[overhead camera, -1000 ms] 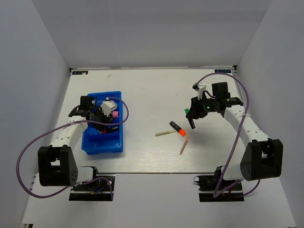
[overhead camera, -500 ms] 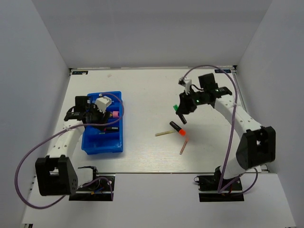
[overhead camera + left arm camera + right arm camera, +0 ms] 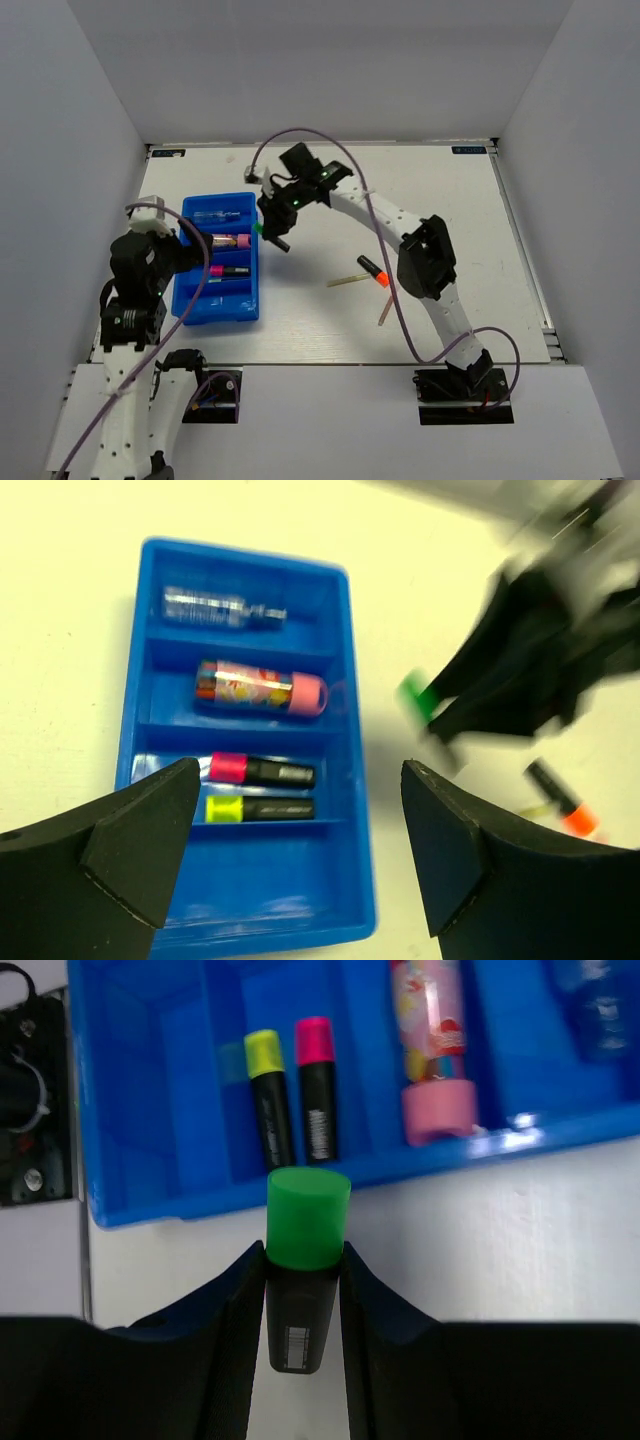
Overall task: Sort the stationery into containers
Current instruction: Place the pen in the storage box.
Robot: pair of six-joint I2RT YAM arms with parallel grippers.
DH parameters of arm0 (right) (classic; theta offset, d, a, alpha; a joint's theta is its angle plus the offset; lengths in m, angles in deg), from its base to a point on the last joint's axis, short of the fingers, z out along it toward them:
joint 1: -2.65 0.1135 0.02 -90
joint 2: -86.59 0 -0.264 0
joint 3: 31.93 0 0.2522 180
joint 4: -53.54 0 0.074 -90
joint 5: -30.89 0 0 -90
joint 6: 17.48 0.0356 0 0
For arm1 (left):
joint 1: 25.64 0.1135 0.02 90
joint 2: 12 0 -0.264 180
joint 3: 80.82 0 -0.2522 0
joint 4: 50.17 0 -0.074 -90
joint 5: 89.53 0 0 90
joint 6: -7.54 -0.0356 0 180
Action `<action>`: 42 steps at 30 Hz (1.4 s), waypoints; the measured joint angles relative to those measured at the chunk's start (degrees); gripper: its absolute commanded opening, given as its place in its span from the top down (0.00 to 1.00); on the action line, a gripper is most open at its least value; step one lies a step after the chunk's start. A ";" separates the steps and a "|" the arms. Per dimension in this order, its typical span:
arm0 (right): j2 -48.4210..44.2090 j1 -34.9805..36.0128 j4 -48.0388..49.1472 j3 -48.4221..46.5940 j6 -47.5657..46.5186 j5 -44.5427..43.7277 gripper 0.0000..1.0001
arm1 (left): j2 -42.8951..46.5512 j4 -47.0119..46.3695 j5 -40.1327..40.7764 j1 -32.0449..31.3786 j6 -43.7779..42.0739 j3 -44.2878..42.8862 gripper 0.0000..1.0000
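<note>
The right gripper (image 3: 303, 1260), clamping the green-capped highlighter (image 3: 308, 1218), points its long axis toward the blue tray (image 3: 160, 1110) just ahead; the left gripper (image 3: 298, 770) hangs wide open.

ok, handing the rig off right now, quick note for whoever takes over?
Left gripper: jaws open, empty, above the blue tray.
Right gripper: shut on the green highlighter, at the tray's long side, not over it yet.
Done: clear-blue pen, pink tube, pink highlighter and yellow highlighter are in the tray, the two highlighters sharing one compartment.
Left: drop the green one in, then fetch the orange highlighter, pale stick and pinkish stick from the table.
</note>
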 measured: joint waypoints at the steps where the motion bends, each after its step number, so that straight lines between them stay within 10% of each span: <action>1: 0.00 1.53 2.45 2.43 1.49 -0.37 1.00 | 2.10 -0.37 0.66 -0.04 1.70 0.35 0.08; 14: 4.96 10.43 20.44 -2.84 15.47 -2.89 1.00 | 13.29 -1.84 2.78 -0.96 10.43 5.29 0.06; 27: 12.44 12.90 25.27 -3.06 9.44 -7.91 1.00 | 16.55 -1.70 1.16 -1.05 11.32 8.04 0.05; 30: 12.44 13.22 25.42 -2.56 7.04 -8.90 0.52 | 16.57 -1.81 0.96 -2.19 11.32 8.37 0.05; 34: 12.39 13.55 25.33 -1.57 4.72 -9.25 0.37 | 16.55 -1.86 0.46 -2.67 11.30 8.57 0.05; 37: 12.39 13.68 24.96 -0.79 3.67 -9.33 0.39 | 16.55 -2.01 -0.26 -2.67 10.97 8.61 0.16; 39: 12.28 13.73 24.74 -0.74 3.56 -9.40 0.48 | 16.55 -2.25 -1.11 -2.69 10.99 8.79 0.49; 41: 11.85 13.77 24.65 -0.74 3.74 -9.68 0.90 | 16.39 -2.60 -2.25 -2.75 11.04 8.90 0.95; 42: 11.30 13.77 24.52 -0.74 4.20 -10.10 1.00 | 16.22 -2.86 -2.93 -2.84 11.04 8.90 1.00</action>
